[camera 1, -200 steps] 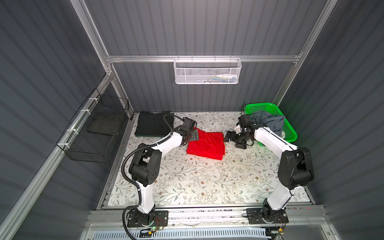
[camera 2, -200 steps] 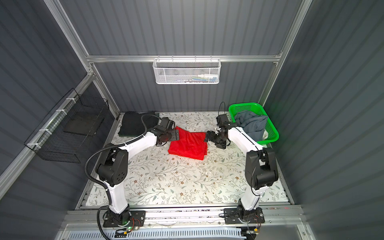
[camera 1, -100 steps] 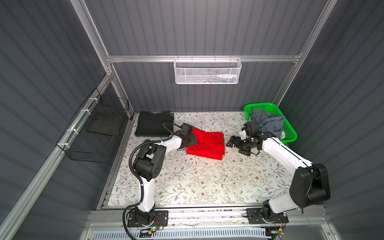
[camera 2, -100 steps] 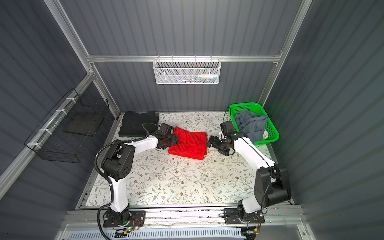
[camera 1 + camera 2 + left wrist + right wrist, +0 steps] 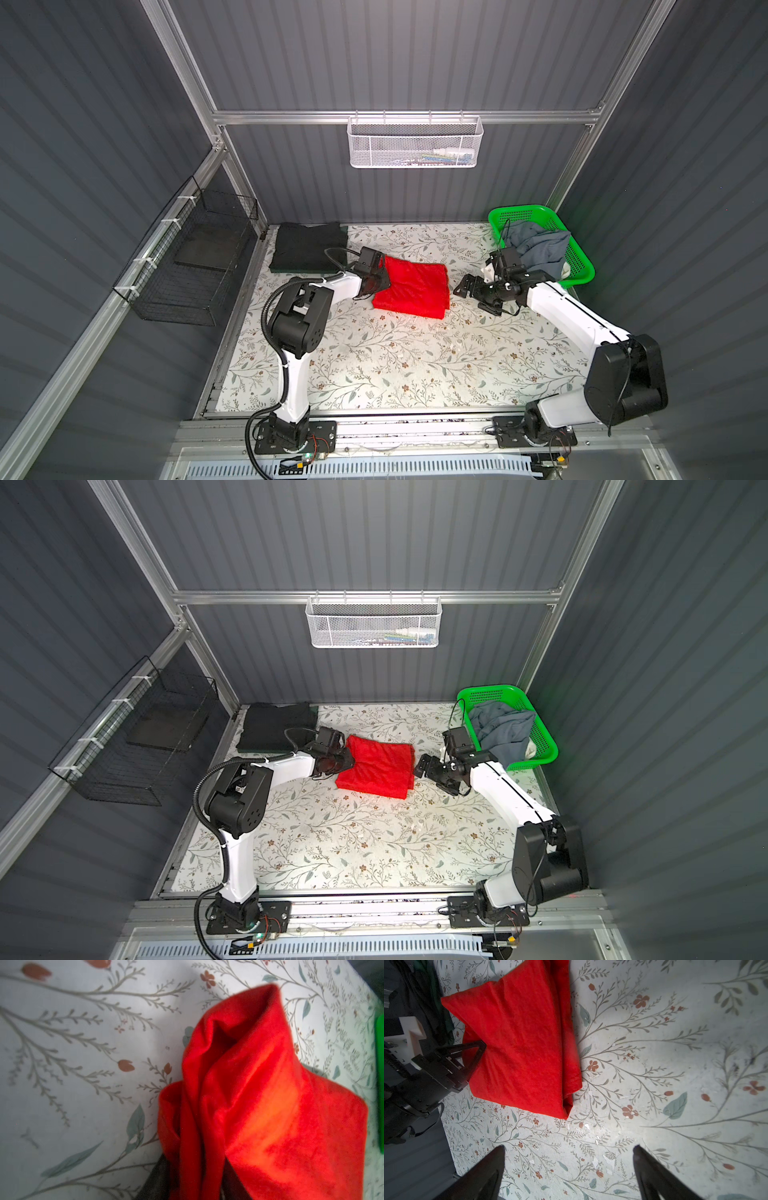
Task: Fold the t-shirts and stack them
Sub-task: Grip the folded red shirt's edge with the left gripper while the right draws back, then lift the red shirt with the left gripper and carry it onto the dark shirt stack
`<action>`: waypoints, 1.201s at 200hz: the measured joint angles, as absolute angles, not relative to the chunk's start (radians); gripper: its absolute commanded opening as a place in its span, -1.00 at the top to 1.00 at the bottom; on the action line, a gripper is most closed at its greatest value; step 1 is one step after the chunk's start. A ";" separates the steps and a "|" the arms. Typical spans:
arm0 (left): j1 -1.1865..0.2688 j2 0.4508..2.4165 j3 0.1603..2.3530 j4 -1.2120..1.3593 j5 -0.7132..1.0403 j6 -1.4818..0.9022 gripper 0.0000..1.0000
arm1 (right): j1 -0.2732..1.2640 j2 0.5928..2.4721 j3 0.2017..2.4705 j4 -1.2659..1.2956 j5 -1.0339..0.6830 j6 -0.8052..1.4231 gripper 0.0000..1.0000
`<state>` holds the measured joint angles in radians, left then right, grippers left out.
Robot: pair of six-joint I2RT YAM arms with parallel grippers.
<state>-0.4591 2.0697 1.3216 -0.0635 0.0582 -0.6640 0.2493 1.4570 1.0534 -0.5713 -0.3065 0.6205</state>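
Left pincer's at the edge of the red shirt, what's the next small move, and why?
Probably raise the left pincer slightly to lift the red t-shirt toward the dark folded stack. Red cloth is pinched between its fingers, the shirt looks folded, and the right pincer hangs open, clear of it.

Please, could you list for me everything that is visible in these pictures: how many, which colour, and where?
red t-shirt: one, bright red, folded, middle of the table
dark folded t-shirts: one stack, number unclear, black over dark green, far left corner
grey-blue t-shirt: one, slate, crumpled inside the green basket
green basket: one, perforated plastic, far right corner
white mesh basket: one, hanging on the back rail, small contents unclear
black wire basket: one, on the left wall
table: one, white floral cover
left claw: one, black, shut on the red t-shirt's left edge
right claw: one, black, open, empty, right of the red t-shirt
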 measured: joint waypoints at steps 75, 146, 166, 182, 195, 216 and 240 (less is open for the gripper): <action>-0.458 2.292 1.798 -0.373 -0.017 -0.459 1.00 | 0.231 1.463 0.978 -0.512 -0.314 0.614 -0.98; -0.447 2.318 2.168 -0.595 -0.286 -0.112 1.00 | 0.228 1.483 0.931 -0.428 -0.316 0.593 -0.98; -0.432 2.322 2.216 -0.614 -0.332 -0.036 1.00 | 0.228 1.483 0.906 -0.397 -0.318 0.593 -0.98; -0.418 2.322 2.225 -0.617 -0.365 0.020 1.00 | 0.228 1.487 0.899 -0.384 -0.323 0.592 -0.98; -0.406 2.326 2.225 -0.616 -0.396 0.059 1.00 | 0.227 1.497 0.897 -0.368 -0.338 0.591 -0.98; -0.376 2.339 2.225 -0.603 -0.423 0.107 1.00 | 0.227 1.507 0.888 -0.347 -0.359 0.591 -0.98; -0.328 2.354 2.239 -0.594 -0.440 0.137 1.00 | 0.227 1.512 0.876 -0.335 -0.375 0.592 -0.98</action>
